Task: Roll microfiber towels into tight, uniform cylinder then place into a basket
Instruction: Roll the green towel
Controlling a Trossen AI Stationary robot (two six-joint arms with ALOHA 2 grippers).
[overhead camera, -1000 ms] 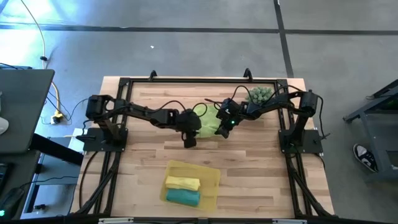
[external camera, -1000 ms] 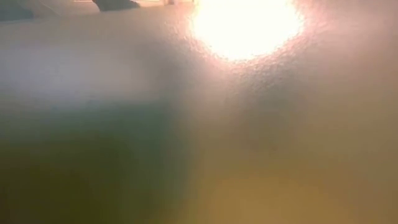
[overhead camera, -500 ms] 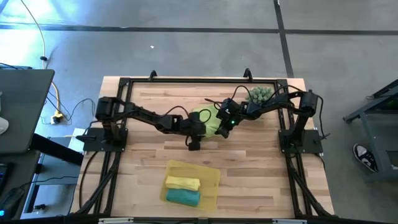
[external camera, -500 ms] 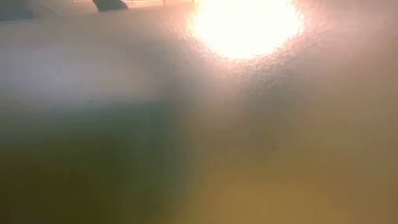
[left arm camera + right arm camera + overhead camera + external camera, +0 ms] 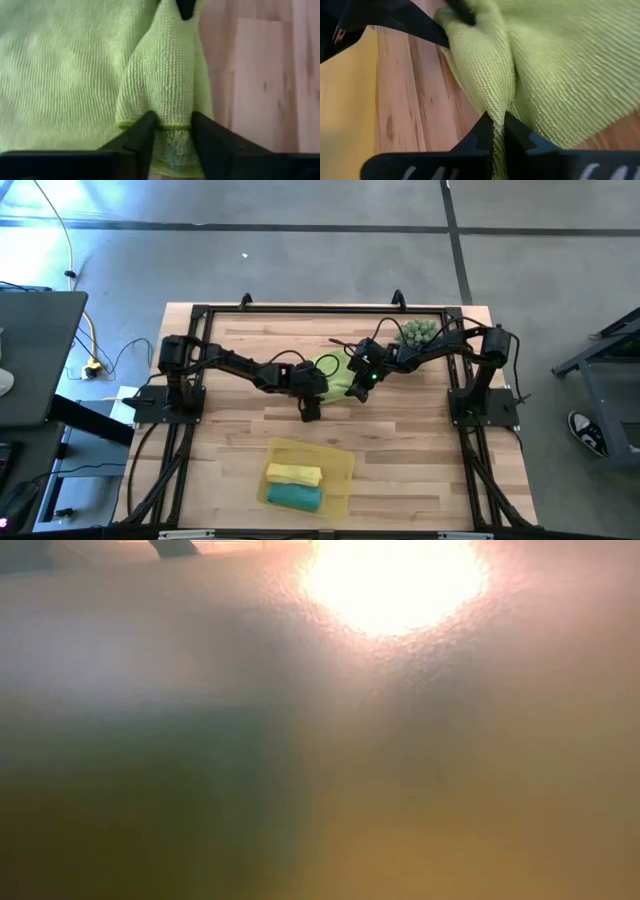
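1. Two towels are already done: the yellow roll (image 5: 293, 474) and the teal roll (image 5: 294, 496) lie side by side in the basket (image 5: 343, 464), down at 6 o'clock on the table (image 5: 420, 450). So it's just the lime green towel (image 5: 337, 375) left, sitting around mid-table, a bit toward 12.

2. What matters for your next move: both grippers are on the same raised fold of that towel, from opposite sides. The left gripper (image 5: 311, 406) comes in from about 7 o'clock of the cloth, the right gripper (image 5: 362, 384) from about 3 o'clock. Neither arm is really "nearer", they're both right on it.

3. Jaws: in the left wrist view the left gripper (image 5: 171, 131) has a ridge of cloth sitting between its fingers, which stand a bit apart, so I'd call it loosely around the fold rather than properly clenched. The right gripper (image 5: 496, 131) is pinched tight on a thin pleat of the same towel.

4. Long axis: the fold runs roughly along the line between the two grippers, so I reckon you'd roll across it, not along it.

5. Surface is bare wood planks, and most of the towel lies flat on it. Room-wise, the spiky green plant (image 5: 418, 332) sits at about 1 o'clock, near the right arm, and the basket is well apart. The low view shows nothing useful, just glare.
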